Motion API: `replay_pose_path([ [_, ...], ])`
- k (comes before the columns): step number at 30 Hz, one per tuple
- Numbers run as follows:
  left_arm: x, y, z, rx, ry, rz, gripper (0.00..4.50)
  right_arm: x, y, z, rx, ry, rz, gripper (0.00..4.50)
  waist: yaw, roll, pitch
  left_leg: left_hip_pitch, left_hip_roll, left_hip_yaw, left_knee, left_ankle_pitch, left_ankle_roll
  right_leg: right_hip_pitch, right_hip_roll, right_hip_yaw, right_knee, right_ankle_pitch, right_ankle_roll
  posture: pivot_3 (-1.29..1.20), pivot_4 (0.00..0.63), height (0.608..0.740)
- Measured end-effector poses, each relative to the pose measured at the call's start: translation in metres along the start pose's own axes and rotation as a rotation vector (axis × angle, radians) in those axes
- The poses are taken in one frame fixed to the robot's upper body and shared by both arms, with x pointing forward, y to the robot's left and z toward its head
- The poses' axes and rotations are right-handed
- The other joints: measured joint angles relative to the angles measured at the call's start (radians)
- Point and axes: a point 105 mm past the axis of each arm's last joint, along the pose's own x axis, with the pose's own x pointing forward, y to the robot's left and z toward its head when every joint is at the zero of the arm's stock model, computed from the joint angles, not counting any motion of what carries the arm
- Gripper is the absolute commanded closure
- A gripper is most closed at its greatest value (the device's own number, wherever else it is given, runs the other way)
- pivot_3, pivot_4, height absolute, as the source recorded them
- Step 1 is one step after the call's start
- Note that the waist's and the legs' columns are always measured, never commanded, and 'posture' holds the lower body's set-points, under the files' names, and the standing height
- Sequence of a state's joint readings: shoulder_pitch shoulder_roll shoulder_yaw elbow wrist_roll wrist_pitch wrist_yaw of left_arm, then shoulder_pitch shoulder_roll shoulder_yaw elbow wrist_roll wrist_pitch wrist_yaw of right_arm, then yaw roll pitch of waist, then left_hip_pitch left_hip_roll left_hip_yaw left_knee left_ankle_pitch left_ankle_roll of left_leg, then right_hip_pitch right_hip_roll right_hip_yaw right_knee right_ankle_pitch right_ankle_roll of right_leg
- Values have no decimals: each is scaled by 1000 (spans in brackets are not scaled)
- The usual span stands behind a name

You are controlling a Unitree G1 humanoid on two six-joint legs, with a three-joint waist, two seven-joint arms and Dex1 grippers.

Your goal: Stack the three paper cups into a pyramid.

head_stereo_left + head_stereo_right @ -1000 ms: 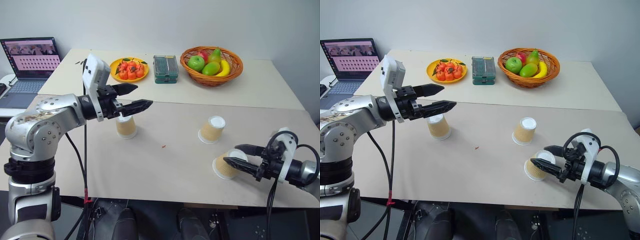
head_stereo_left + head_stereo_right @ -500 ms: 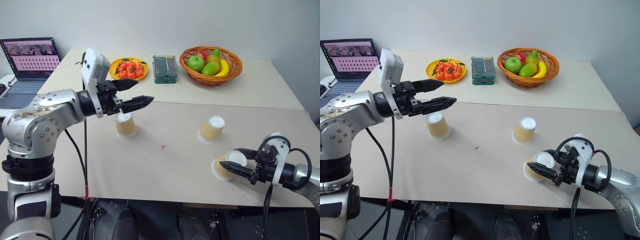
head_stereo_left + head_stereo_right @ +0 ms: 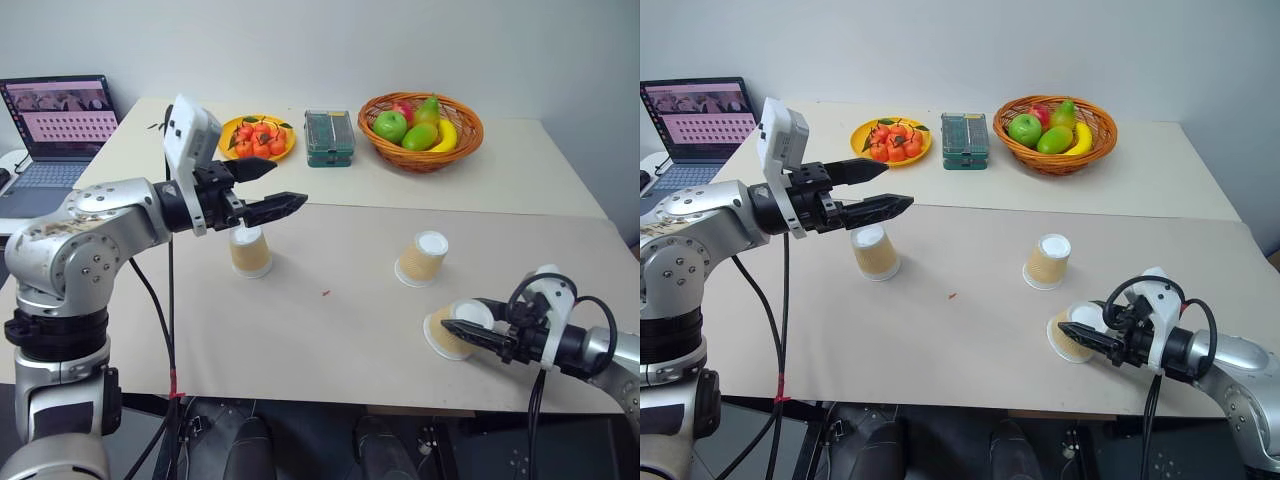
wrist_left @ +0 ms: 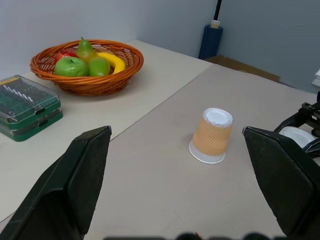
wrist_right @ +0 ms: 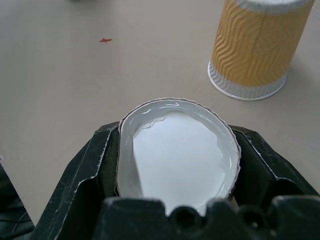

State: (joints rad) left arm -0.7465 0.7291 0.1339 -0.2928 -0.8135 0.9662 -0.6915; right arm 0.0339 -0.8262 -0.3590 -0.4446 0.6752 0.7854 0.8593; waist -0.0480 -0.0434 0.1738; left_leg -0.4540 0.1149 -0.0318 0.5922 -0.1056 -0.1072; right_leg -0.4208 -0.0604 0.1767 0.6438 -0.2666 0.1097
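Note:
Three tan ribbed paper cups are on the beige table. One cup stands upside down at the left, just below my left gripper, which hovers open above it and holds nothing. A second cup stands upside down right of centre, also seen as the cup ahead of the left gripper. The third cup stands upside down near the front right, its white base toward the wrist. My right gripper is shut on that cup near its base, which is squeezed out of round.
At the back of the table are a wicker fruit basket, a green box and a yellow plate of red fruit. A laptop stands far left. The table's front edge runs just below the right gripper.
My right gripper has closed on the front-right cup, whose base now looks pinched. The left arm and the other two cups have stayed in place.

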Motion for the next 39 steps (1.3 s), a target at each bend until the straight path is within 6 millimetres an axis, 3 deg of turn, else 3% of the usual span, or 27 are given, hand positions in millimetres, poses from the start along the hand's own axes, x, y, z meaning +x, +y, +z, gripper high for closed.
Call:
replay_pose_path([
  [3, -1, 0, 0, 2, 1, 1, 0, 3, 13, 30, -46, -28, 73, 1800, -1, 0, 0, 0, 0, 0, 0, 0, 0, 0, 0, 0, 1, 0, 0, 0, 150, 740],
  [7, -3, -2, -2, -5, 7, -3, 0, 6, 37, 95, -212, -97, 161, 1800, -1, 0, 0, 0, 0, 0, -1, 0, 0, -1, 0, 0, 0, 0, 0, 0, 150, 740],
  [9, -4, -3, -4, -9, 15, -6, 0, 13, 47, 110, -246, -113, 188, 1800, 0, -1, 0, 0, 0, -1, -1, 0, 0, -1, 0, 0, 0, 0, -1, 0, 150, 740],
  [11, -9, -5, -7, -40, 19, -14, 0, 35, 56, 116, -220, -121, 217, 1800, -3, -2, 0, -1, 0, -1, -1, 0, 0, -1, 0, 0, 0, 0, -1, 0, 150, 740],
  [14, -12, -13, -4, -42, 13, -45, 0, 68, 72, 107, -173, -59, 274, 1800, 1, -2, 0, -3, 0, -1, -1, 0, 0, -3, 0, 0, 1, 3, 0, 0, 150, 740],
  [19, -22, -15, -4, -18, 26, -17, 0, 87, 71, 97, -166, 8, 259, 1800, 9, -2, 0, -5, 0, -1, -2, 0, 0, -4, 0, -1, 0, 6, -1, 0, 150, 740],
  [22, -33, -23, -21, -14, 99, -11, 0, 102, 70, 92, -173, 35, 273, 1800, -3, -1, 0, -3, 0, -1, -2, 0, 0, -4, 0, 0, 0, 5, -1, 0, 150, 740],
  [24, -44, -37, -45, -53, 177, -38, 0, 117, 65, 83, -169, 57, 283, 1800, -19, -2, 0, -3, 0, -1, -2, 0, 0, -4, 0, 0, 1, 4, -3, 0, 150, 740],
  [26, -47, -44, -52, -64, 195, -54, 0, 125, 60, 74, -165, 86, 281, 1800, -18, -2, 1, -3, 0, -1, -1, 0, 0, -4, 0, -1, 2, 2, -5, 0, 150, 740],
  [31, -58, -46, -56, -37, 207, -8, 0, 142, 58, 84, -224, 56, 318, 1800, -21, -2, 1, -3, 0, -1, -2, 0, 1, -4, 0, 0, 1, 0, -3, 0, 150, 740],
  [39, -57, -48, -57, -21, 195, 32, 0, 165, 70, 87, -282, 45, 398, 1800, -20, -2, 1, -3, 0, -1, -2, 0, 0, -4, 0, -1, 1, 1, -3, 0, 150, 740],
])
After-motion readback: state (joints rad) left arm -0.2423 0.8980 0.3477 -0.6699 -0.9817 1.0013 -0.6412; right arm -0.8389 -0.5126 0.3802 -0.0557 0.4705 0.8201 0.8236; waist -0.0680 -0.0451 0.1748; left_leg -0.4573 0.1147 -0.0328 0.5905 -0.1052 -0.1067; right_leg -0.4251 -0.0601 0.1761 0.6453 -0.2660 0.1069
